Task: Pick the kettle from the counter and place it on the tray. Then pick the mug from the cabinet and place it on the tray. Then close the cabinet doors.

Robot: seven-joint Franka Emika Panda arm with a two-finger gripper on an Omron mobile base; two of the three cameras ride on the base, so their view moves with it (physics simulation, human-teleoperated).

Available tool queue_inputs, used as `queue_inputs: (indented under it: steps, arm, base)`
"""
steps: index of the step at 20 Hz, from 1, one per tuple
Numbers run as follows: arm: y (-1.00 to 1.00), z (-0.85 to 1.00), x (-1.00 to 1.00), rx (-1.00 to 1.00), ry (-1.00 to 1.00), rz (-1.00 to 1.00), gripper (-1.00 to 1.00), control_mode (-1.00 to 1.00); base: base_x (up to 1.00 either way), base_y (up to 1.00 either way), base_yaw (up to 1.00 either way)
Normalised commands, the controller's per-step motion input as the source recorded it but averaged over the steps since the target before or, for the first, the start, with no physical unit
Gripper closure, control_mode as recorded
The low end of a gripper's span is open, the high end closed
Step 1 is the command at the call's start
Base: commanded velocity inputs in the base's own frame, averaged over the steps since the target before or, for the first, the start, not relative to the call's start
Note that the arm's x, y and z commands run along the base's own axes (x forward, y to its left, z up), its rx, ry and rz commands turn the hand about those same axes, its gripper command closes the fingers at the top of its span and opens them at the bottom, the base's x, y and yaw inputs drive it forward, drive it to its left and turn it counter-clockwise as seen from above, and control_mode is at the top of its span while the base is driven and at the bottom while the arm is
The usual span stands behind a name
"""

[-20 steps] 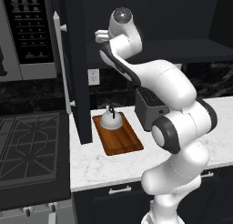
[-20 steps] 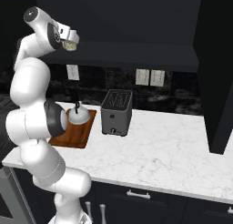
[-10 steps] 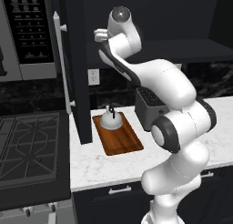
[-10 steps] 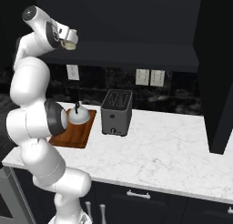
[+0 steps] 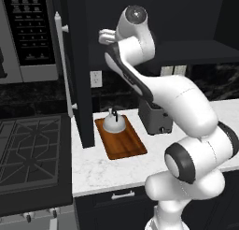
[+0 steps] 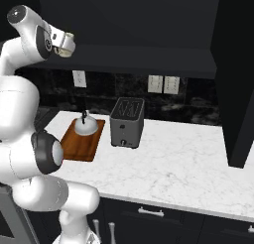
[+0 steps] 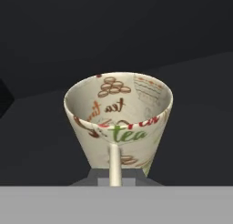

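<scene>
The cream mug (image 7: 119,123) with printed "tea" lettering stands inside the dark cabinet (image 6: 149,59), its loop handle facing me. My gripper (image 7: 115,176) is shut on that handle, high up at the cabinet shelf (image 6: 63,43). The silver kettle (image 5: 113,123) sits on the far end of the reddish-brown tray (image 5: 122,142) on the white counter (image 6: 173,163), well below the hand. In the right base view the kettle (image 6: 85,126) and the tray (image 6: 79,145) lie left of the toaster. The left cabinet door (image 5: 79,70) stands open.
A boxy grey toaster (image 6: 127,122) stands right of the tray. The black stovetop (image 5: 28,149) and the microwave (image 5: 30,32) are to the left. The right cabinet door (image 6: 240,89) hangs open over the counter's right end.
The jaws have shut on the mug's handle. The arm has drawn back, and the kettle and tray are as before.
</scene>
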Motion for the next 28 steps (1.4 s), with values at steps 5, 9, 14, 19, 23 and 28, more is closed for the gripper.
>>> queue_inputs:
  steps: [5,9,14,19,23,28]
  arm:
    - [-0.17,0.0,-0.98,0.07,-0.05,0.08,1.0,-1.0]
    - [-0.29,0.0,-0.95,0.05,0.0,0.13,1.0,-1.0]
    - [-0.37,0.0,-0.95,0.03,-0.01,0.23,1.0,-1.0]
    - [-0.39,-0.04,-0.89,0.01,-0.01,0.3,1.0,-1.0]
    - [-0.17,-0.28,-0.54,0.0,0.02,0.4,1.0,-1.0]
    - [-0.21,-0.5,-0.4,-0.01,0.0,0.44,1.0,-1.0]
  base:
    - [0.0,0.0,0.0]
    - [0.0,0.0,0.0]
    - [0.0,0.0,0.0]
    - [0.0,0.0,0.0]
    - [0.0,0.0,0.0]
    - [0.0,0.0,0.0]
